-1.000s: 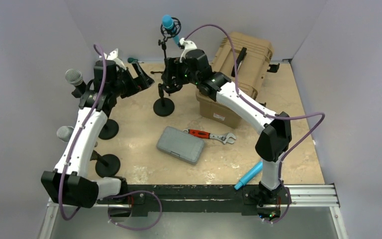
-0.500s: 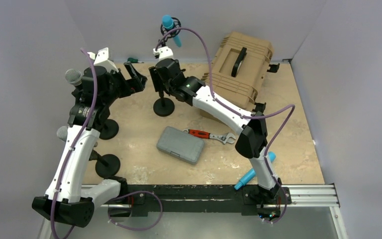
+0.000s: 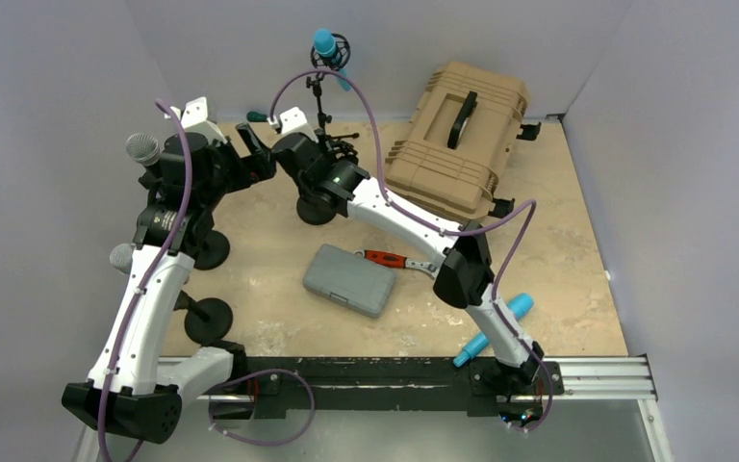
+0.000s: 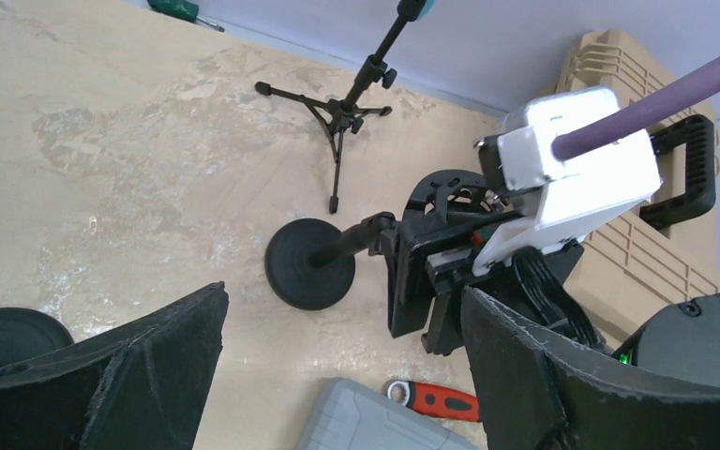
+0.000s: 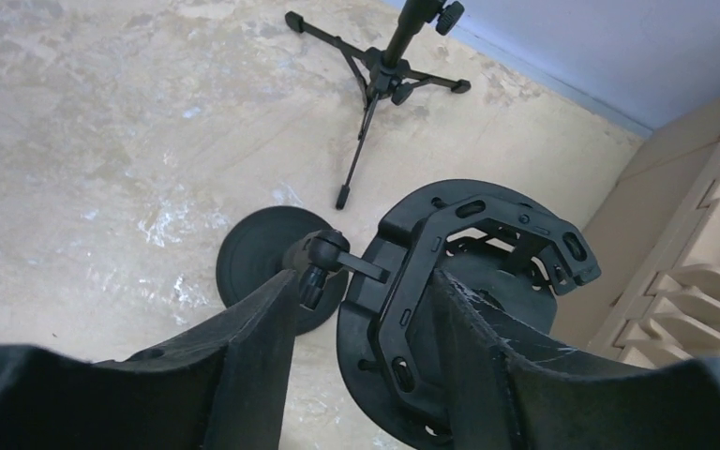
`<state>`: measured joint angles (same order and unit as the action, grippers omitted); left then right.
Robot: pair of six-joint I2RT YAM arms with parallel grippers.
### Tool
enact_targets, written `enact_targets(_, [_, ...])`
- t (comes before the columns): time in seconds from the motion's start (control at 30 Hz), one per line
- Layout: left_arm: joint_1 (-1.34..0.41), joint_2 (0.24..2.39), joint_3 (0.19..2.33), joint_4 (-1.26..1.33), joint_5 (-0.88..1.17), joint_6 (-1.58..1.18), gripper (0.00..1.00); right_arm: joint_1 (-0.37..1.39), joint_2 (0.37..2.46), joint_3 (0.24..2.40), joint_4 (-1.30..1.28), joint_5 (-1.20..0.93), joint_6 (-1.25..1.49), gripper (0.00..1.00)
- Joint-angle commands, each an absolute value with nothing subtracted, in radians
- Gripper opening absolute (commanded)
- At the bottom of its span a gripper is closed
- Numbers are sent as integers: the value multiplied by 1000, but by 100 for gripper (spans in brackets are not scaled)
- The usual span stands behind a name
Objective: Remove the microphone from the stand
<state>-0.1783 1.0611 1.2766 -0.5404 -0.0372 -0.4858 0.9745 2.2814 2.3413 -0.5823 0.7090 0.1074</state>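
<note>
1. Black left gripper (image 4: 342, 291): fingers spread wide, holding nothing, on the near-left side of the round-base stand (image 4: 307, 267).
2. Right gripper (image 5: 361, 277): fingers part-way apart astride that stand's shock mount (image 5: 476, 202). Cannot tell whether they press it, or whether anything sits inside.
3. Far wall: blue-tipped microphone (image 3: 325, 44) cradled high on the tripod stand (image 4: 340, 117). Judged light, rigid, smooth-barrelled; cradle springy. Take the barrel just below the head, draw along its axis. Stand looks tippy; steady it.
</note>
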Motion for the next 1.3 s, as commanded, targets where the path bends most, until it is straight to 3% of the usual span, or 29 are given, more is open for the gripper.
enact_targets(0.0, [-183, 1036, 1273, -488, -63, -465, 91, 981, 2222, 2355, -606, 718, 62, 54])
enact_targets(0.2, [-182, 1040, 1277, -490, -59, -464, 91, 981, 2198, 2344, -606, 596, 12, 54])
enact_targets(0.43, [-183, 1043, 1275, -489, -62, -462, 91, 980, 2279, 2401, -624, 640, -36, 49])
enact_targets(0.67, [-183, 1047, 1275, -491, -65, -460, 91, 981, 2308, 2407, -587, 781, -65, 25])
enact_targets(0.87, [-183, 1051, 1276, -492, -69, -461, 91, 968, 2299, 2412, -543, 871, -128, 14])
enact_targets(0.97, [-183, 1051, 1276, -492, -70, -460, 91, 950, 2290, 2423, -544, 861, -136, 0])
enact_targets(1.27, [-180, 1048, 1279, -495, -69, -460, 91, 892, 2243, 2374, -513, 851, -143, 0])
